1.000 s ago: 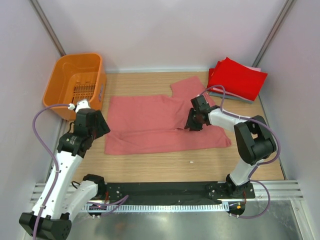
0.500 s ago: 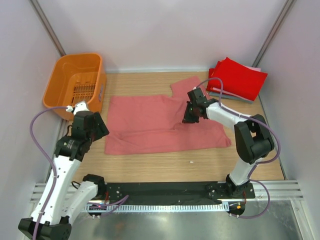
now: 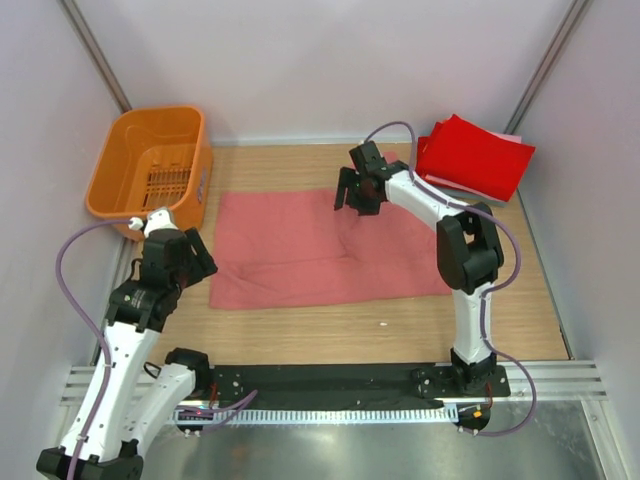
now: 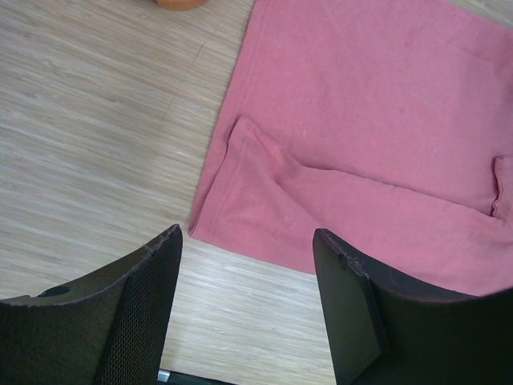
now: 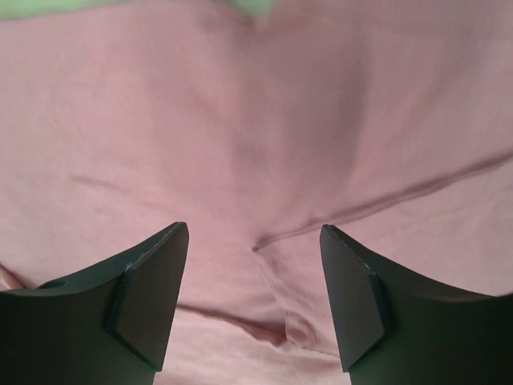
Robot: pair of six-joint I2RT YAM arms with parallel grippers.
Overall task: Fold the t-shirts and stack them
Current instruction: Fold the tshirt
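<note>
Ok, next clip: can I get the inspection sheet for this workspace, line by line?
Surface: wooden table, one white speck near the front.
Job's things: salmon-pink t-shirt flat, a rough rectangle with folds showing; red t-shirt folded at back right, on top of pale folded cloth.
Clutter: orange slotted basket at back left, nothing seen inside.
Grippers: left end effector open above the pink shirt's near left corner; right end effector open above its far edge; both hold nothing.
Cables: left purple cable and right purple cable loop off the arms.
Surroundings: pale walls; metal rail along the near edge.
</note>
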